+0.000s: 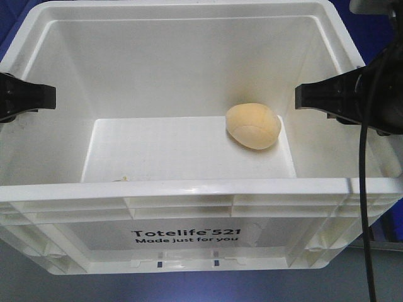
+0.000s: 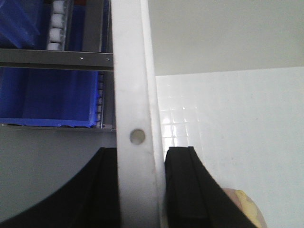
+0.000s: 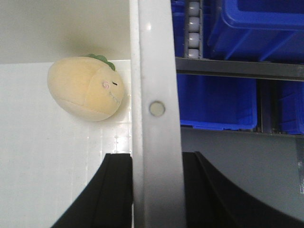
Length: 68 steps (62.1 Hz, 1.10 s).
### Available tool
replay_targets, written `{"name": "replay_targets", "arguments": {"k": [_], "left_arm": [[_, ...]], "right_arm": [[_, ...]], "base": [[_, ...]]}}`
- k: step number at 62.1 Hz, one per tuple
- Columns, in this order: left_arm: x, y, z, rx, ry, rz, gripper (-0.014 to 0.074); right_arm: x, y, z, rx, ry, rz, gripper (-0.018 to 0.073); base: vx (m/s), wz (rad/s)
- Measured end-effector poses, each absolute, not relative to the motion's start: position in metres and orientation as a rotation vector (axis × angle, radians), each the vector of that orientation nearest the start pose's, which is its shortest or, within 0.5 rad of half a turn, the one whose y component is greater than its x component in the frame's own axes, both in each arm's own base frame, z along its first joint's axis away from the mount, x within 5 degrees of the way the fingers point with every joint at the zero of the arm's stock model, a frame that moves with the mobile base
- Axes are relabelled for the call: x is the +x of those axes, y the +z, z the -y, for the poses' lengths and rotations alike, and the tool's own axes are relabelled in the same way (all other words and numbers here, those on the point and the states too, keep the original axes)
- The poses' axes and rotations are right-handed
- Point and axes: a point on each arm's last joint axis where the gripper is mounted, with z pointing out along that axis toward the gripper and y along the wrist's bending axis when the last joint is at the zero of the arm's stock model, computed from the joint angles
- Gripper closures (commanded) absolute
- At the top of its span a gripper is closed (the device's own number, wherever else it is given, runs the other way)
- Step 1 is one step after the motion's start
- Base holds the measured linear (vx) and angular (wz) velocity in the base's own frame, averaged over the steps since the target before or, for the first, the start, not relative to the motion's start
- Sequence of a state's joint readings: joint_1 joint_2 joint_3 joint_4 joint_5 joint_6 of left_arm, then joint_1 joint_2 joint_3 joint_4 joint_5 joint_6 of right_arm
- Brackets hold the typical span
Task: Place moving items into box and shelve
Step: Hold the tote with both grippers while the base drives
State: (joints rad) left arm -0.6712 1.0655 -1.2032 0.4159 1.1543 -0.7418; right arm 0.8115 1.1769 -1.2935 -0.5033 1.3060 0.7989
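Note:
The white box (image 1: 201, 187), printed "Totelife 521", fills the front view. One moving item, a yellow-orange round plush (image 1: 253, 126), lies on its floor at the right. My left gripper (image 1: 26, 97) is shut on the box's left wall, and my right gripper (image 1: 326, 97) is shut on its right wall. In the left wrist view the wall (image 2: 135, 95) runs between the black fingers (image 2: 183, 185) of the left gripper (image 2: 140, 159), with the plush (image 2: 247, 209) at the bottom corner. In the right wrist view the right gripper (image 3: 156, 161) clamps the wall (image 3: 154, 57). The plush (image 3: 85, 88), with green leaf and stitched face, lies just inside.
Blue plastic bins (image 3: 218, 99) sit on a grey metal shelf (image 3: 237, 69) with white rollers (image 3: 193, 23) beyond the box's right side. More blue bins (image 2: 47, 99) and a shelf rail (image 2: 52, 58) lie beyond its left side. A black cable (image 1: 364, 189) hangs at the right.

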Motion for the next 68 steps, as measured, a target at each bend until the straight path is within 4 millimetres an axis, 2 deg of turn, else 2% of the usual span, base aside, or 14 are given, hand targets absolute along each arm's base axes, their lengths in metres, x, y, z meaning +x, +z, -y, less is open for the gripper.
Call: {"name": "replay_targets", "arguments": {"k": [39,68], "left_arm": [[0.1692,0.4001,0.0914,-0.034,-0.112,-2.386,0.0503],[0.1691,0.4000,0.0913,-0.034,-0.111,-2.387,0.0503]], "right_arm": [[0.1734,0.4003,-0.1211,-0.035,-0.027,-2.457,0.0559],[0.1733,0.4002,-0.1212,-0.035,-0.025,-2.459,0.0559]], "base": [[0.12,0.30],[0.20,-0.08]]}}
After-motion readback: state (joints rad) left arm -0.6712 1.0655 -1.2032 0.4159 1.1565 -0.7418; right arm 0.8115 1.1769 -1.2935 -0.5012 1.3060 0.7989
